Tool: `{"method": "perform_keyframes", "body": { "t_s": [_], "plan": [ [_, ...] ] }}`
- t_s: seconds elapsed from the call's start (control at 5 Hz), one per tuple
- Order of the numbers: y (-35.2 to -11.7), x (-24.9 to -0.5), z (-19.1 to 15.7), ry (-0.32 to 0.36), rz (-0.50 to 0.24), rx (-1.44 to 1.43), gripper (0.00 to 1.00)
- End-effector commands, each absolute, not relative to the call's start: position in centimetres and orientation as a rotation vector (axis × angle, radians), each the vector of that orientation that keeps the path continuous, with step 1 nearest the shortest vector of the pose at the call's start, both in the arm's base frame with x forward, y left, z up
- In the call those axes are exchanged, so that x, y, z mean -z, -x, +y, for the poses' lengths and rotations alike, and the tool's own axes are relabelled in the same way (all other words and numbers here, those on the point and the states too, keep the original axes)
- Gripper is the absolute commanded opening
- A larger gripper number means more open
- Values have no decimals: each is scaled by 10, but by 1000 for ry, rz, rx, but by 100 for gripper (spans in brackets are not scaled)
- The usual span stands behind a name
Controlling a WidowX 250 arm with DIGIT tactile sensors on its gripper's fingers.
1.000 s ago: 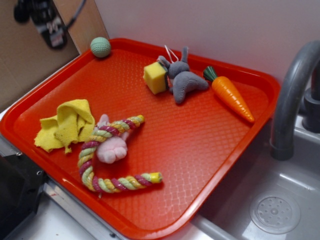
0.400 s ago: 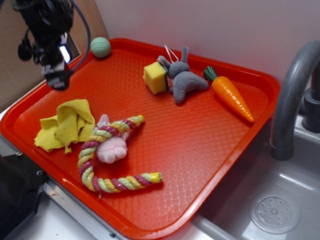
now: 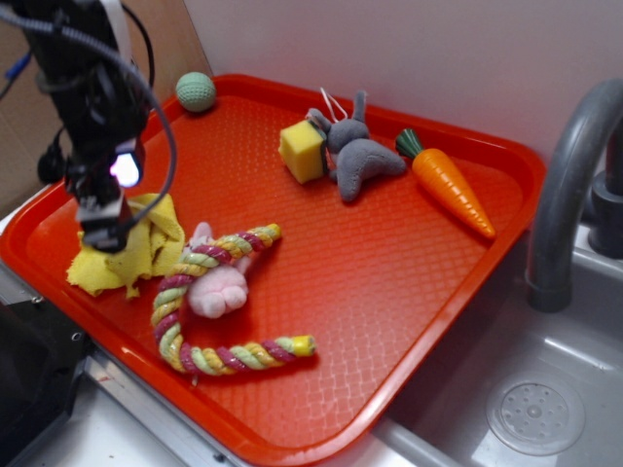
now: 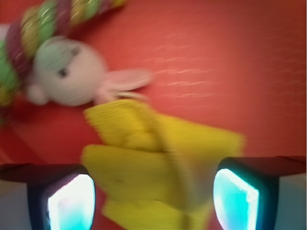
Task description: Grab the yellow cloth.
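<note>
Yellow cloth (image 4: 158,163) crumpled, long axis spanning between wide-spread end effector (image 4: 153,194) fingers, not gripped.

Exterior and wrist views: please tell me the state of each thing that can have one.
Black gripper: open, fingers on either side of the cloth.
Crumpled yellow knit cloth: lying on the tray, not gripped.
Orange plastic carrot: lying flat.
Grey plush toy: lying flat.
Braided rope toy: curved, on the red plastic tray.
</note>
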State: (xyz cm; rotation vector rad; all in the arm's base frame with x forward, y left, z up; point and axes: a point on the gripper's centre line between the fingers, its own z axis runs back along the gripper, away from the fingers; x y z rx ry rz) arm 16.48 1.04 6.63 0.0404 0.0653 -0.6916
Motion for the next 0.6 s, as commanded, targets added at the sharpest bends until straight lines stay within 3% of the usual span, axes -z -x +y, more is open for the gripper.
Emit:
{"method": "perform_keyframes", "body": {
  "t_s": [0.0,0.2,0.4],
  "plan": [
    [-163,-37,10,-136,75,725,100],
    [-169,-9,15,-134,144,722,100],
    [-168,-12,23,-129,128,682,0]
  ]
}}
